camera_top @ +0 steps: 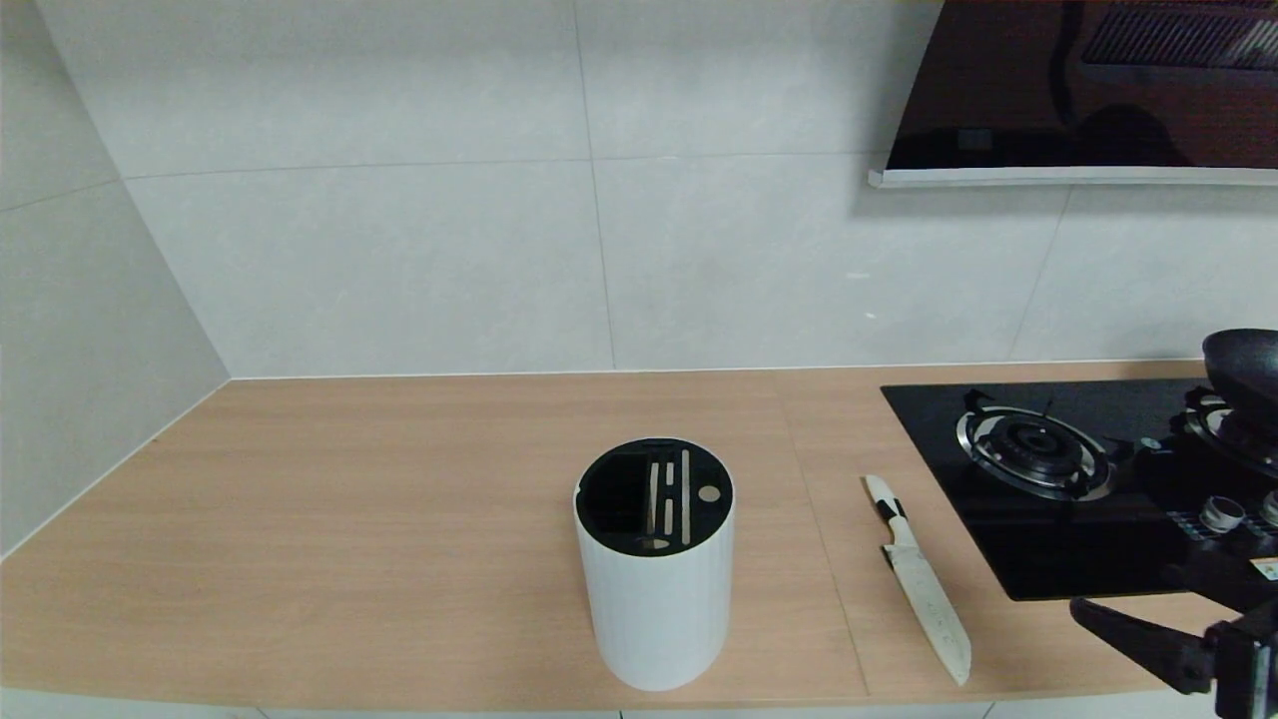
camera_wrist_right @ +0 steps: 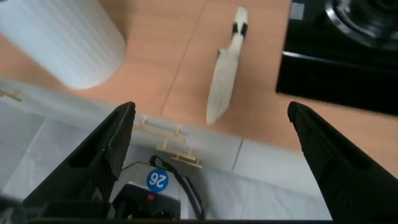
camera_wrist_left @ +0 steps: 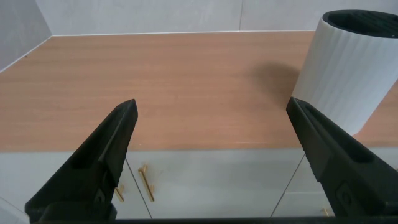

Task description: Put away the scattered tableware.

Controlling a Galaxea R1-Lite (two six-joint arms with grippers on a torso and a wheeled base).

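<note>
A white knife (camera_top: 917, 579) with a speckled blade and a black band on its handle lies flat on the wooden counter (camera_top: 399, 519), blade toward the front edge. Left of it stands a white cylindrical knife holder (camera_top: 654, 564) with a black slotted top. My right gripper (camera_wrist_right: 210, 109) hangs open in front of the counter edge, just short of the knife (camera_wrist_right: 227, 68), with nothing between its fingers; one finger (camera_top: 1133, 631) shows at the lower right of the head view. My left gripper (camera_wrist_left: 211, 118) is open and empty before the counter's front edge, with the holder (camera_wrist_left: 348, 68) to one side.
A black gas hob (camera_top: 1058, 469) sits right of the knife, with a dark wok (camera_top: 1243, 374) on its far burner. A range hood (camera_top: 1078, 90) hangs above. Tiled walls close the back and left. Cabinet fronts with gold handles (camera_wrist_left: 146, 183) lie below the counter edge.
</note>
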